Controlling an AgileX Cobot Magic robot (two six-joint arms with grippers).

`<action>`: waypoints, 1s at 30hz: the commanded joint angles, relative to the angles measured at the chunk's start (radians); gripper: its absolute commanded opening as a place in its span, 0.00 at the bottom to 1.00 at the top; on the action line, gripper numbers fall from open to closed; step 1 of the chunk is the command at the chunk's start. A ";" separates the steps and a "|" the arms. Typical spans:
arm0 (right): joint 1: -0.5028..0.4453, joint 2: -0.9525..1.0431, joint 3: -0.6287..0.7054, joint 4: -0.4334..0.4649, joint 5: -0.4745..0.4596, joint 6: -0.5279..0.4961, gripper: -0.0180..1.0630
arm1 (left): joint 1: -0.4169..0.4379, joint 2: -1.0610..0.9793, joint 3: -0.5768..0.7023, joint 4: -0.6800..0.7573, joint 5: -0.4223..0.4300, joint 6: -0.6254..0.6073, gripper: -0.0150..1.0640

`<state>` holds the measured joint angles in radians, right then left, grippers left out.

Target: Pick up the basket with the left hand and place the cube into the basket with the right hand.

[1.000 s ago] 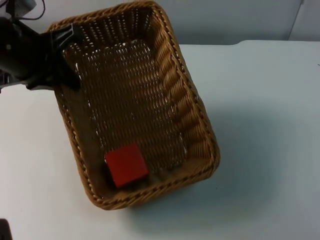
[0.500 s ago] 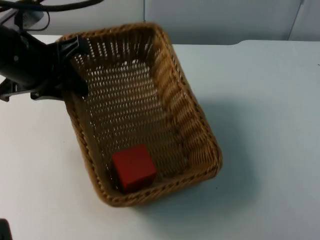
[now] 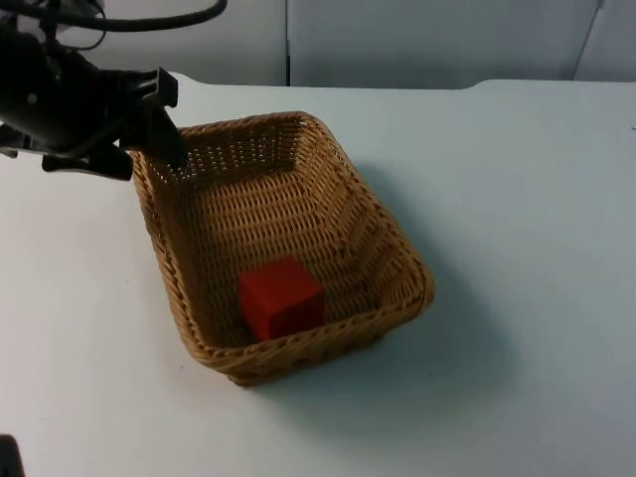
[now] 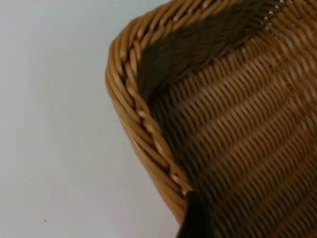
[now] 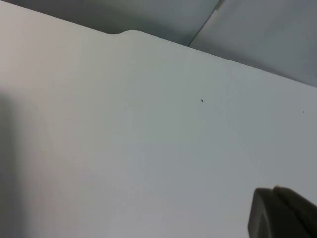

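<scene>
Basket sits on the desk, or very nearly so, with my left gripper part open at its far corner rim; in the left wrist view one fingertip presses against the woven edge. The cube lies inside the basket, on its floor near the front wall. Judging by that, both parts of the task look done: the basket is released from my left grip and the cube is in it. What seems left is only to draw back. My right gripper waits over bare desk, well apart from the basket; its fingers are together.
</scene>
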<state>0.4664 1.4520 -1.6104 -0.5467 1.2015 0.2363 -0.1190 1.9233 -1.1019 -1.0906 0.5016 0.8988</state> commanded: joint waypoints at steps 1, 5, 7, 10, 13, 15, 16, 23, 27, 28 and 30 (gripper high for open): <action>-0.005 -0.011 0.005 0.003 -0.005 -0.001 0.01 | -0.006 -0.004 -0.018 0.059 0.002 -0.017 0.57; -0.005 -0.011 0.005 0.003 -0.007 -0.001 0.01 | -0.004 -0.004 -0.063 0.279 -0.010 -0.163 0.57; -0.005 -0.011 0.005 -0.001 -0.012 -0.001 0.01 | -0.004 -0.004 -0.101 0.401 0.004 -0.266 0.57; -0.005 -0.011 0.005 -0.021 -0.017 0.001 0.01 | -0.004 -0.013 -0.140 0.486 0.029 -0.373 0.57; -0.005 -0.017 0.005 -0.119 -0.024 0.092 0.01 | -0.004 -0.049 -0.193 0.569 0.048 -0.471 0.42; -0.005 -0.021 0.005 -0.168 -0.029 0.137 0.01 | -0.004 -0.066 -0.206 0.591 0.048 -0.490 0.30; -0.005 -0.034 0.005 -0.218 -0.037 0.180 0.01 | -0.004 -0.092 -0.216 0.608 0.048 -0.489 0.16; -0.005 -0.232 0.005 -0.403 -0.144 0.359 0.01 | 0.007 -0.377 -0.224 0.697 0.027 -0.489 0.01; -0.005 -0.408 0.039 -0.361 -0.154 0.352 0.01 | 0.007 -0.603 -0.171 0.709 0.091 -0.490 0.01; -0.005 -0.439 0.051 -0.355 -0.156 0.344 0.01 | 0.007 -0.684 -0.131 0.709 0.091 -0.490 0.01; -0.005 -0.537 0.134 -0.337 -0.182 0.310 0.01 | 0.007 -0.772 -0.081 0.709 0.085 -0.490 0.01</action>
<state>0.4664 0.9638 -1.5102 -0.8993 1.0245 0.5633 -0.1149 1.2238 -1.2243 -0.3881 0.5642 0.4143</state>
